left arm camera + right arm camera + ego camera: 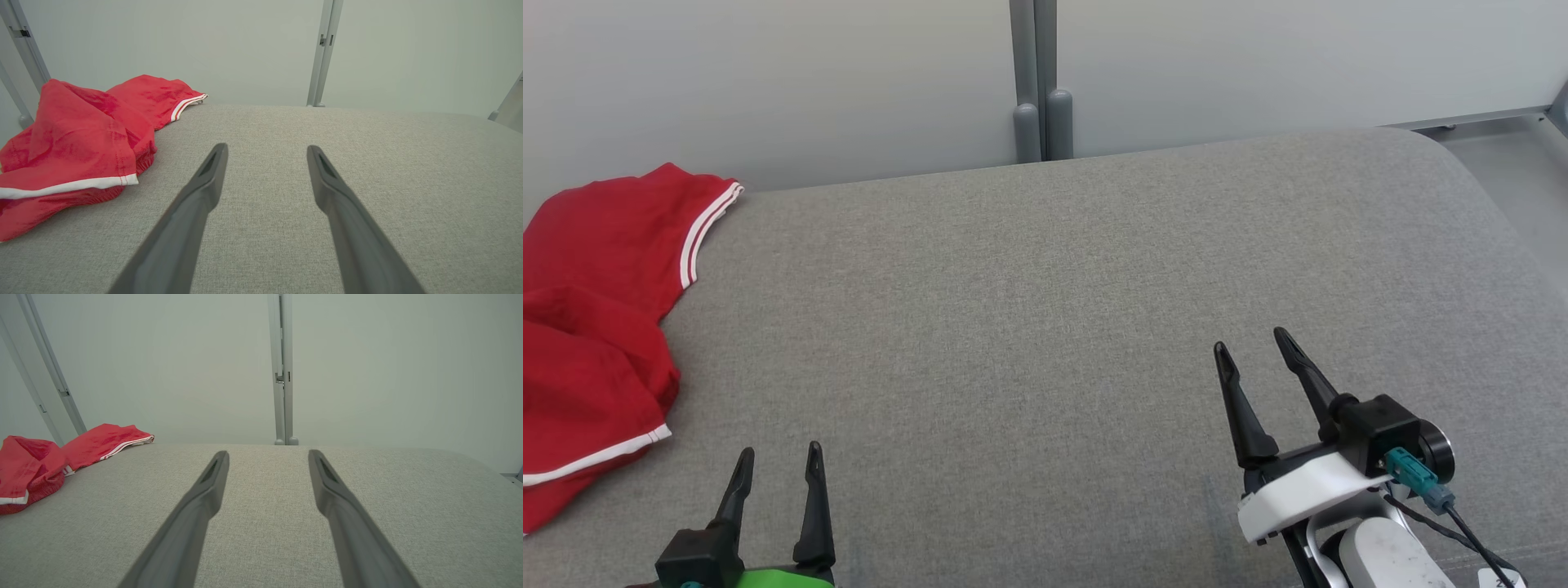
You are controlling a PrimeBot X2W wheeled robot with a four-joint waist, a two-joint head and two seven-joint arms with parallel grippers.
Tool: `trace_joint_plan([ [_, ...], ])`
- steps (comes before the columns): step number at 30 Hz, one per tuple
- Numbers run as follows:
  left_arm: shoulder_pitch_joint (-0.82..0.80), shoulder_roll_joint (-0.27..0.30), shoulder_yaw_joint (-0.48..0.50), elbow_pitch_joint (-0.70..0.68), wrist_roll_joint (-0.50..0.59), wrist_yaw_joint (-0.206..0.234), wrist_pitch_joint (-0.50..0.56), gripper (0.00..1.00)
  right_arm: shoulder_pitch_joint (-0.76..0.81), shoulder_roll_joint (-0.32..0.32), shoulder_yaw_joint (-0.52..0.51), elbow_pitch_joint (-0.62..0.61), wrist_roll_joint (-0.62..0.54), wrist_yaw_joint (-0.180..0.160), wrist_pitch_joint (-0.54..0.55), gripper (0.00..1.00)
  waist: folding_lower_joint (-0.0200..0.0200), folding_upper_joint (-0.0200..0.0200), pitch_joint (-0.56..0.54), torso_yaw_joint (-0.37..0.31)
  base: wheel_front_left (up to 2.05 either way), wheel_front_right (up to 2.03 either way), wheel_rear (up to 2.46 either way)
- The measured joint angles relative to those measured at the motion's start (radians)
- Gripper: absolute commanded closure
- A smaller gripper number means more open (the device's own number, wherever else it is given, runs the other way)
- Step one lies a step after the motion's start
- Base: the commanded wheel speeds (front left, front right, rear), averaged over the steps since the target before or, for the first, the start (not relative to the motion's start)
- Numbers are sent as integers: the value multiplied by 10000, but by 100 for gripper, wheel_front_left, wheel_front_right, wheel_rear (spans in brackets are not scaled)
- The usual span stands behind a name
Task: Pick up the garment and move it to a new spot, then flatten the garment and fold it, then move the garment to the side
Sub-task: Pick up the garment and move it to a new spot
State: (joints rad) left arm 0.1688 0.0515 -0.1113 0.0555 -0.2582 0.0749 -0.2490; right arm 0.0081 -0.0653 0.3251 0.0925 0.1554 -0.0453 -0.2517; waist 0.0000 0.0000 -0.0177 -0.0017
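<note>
The garment [596, 302] is red with white stripes along its hems and lies crumpled at the far left of the grey cushioned surface [1045, 310], partly cut off by the head view's left edge. It also shows at the left of the left wrist view as a bunched garment [77, 139] and small at the left of the right wrist view as a garment [49, 457]. My left gripper [779, 457] is open at the lower left, just right of the garment and apart from it. My right gripper [1251, 343] is open at the lower right, empty, far from the cloth.
A pale wall with a grey upright post [1037, 82] stands behind the surface. The surface's rounded far right corner [1445, 155] drops to a pale floor with a metal rail [1478, 118].
</note>
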Motion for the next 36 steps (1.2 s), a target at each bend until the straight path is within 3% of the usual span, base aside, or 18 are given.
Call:
trace_joint_plan([
  [23, -47, -8, 25, 123, 2, -40, 0, 0, 2, 33, -190, 25, -59, 13, 0, 0, 0, 0, 5, 42, 0, 0, 0],
  [36, -273, -21, -54, 178, 180, -25, 0, 0, 15, 25, -447, 19, -69, 52, 0, 0, 0, 0, -57, 948, 0, 0, 0],
])
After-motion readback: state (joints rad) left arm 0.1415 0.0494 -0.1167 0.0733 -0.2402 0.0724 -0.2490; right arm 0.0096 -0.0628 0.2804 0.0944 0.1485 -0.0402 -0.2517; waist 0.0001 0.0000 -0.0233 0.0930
